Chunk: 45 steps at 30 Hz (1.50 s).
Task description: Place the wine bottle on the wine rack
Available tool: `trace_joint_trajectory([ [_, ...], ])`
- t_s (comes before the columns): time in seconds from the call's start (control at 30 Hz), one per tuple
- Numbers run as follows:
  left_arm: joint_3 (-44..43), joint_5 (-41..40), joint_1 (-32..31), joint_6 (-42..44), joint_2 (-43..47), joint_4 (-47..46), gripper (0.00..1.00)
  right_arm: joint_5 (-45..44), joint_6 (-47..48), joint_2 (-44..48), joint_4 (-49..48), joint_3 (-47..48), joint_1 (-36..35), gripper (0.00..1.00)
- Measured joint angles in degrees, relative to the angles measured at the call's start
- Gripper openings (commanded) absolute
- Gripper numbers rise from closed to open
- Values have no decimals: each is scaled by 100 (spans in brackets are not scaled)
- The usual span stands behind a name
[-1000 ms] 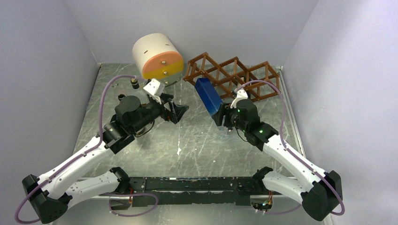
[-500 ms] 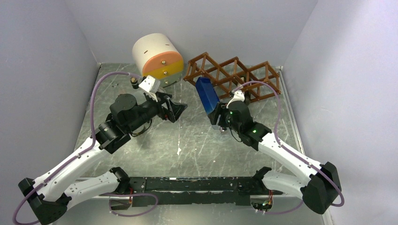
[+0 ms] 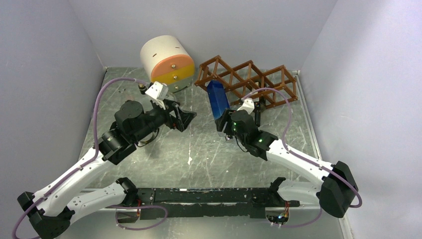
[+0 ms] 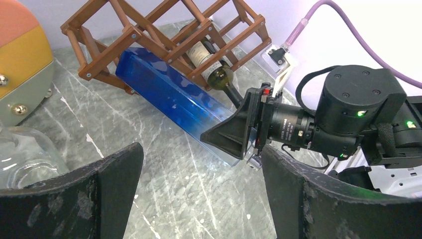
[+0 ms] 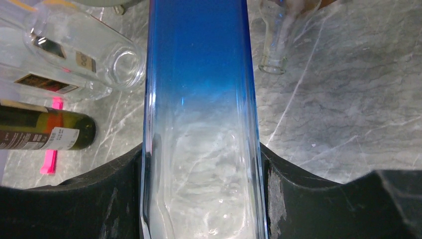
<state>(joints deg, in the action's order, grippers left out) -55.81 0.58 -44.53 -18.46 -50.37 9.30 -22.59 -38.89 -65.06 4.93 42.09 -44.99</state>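
Blue glass bottle [image 3: 217, 99], clamped in R gripper [image 3: 223, 123], has been swung closer to wine rack [image 3: 259, 79]; insertion judged next. L gripper [image 3: 187, 116] spread, empty.

One wine rack [image 3: 249, 79], one round drawer unit [image 3: 166, 57], six bottles: one blue bottle [image 3: 217, 99], two dark green bottles [image 4: 221, 77], three clear glass bottles [image 5: 74, 50] [image 5: 276, 45]; two pincers [image 4: 199, 167] [image 5: 201, 199]
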Motion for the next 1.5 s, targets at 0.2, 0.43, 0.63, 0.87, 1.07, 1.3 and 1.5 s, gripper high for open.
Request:
trace_joint_trajectory([
  [0.2, -4, -90, 0, 2, 63, 44, 92, -221, -92, -328, -391, 17, -52, 0],
  [0.43, -52, -168, 0, 22, 83, 118, 92, -487, -358, -750, -684, 184, -105, 0],
  [0.63, -157, -197, 0, 50, 109, 151, 92, -807, -684, -1167, -807, 442, -133, 0],
  [0.87, -157, -208, 0, 55, 131, 190, 92, -1272, -776, -1779, -1130, 750, -120, 0],
  [1.07, -155, -249, 0, 68, 153, 295, 92, -1486, -664, -2221, -1375, 1036, -87, 0],
  [1.3, -157, -291, 0, 68, 249, 315, 92, -1375, -638, -2505, -1279, 1432, 79, 0],
  [1.5, -157, -293, 0, 68, 299, 350, 92, -1025, -981, -2649, -1075, 1641, 411, 0],
])
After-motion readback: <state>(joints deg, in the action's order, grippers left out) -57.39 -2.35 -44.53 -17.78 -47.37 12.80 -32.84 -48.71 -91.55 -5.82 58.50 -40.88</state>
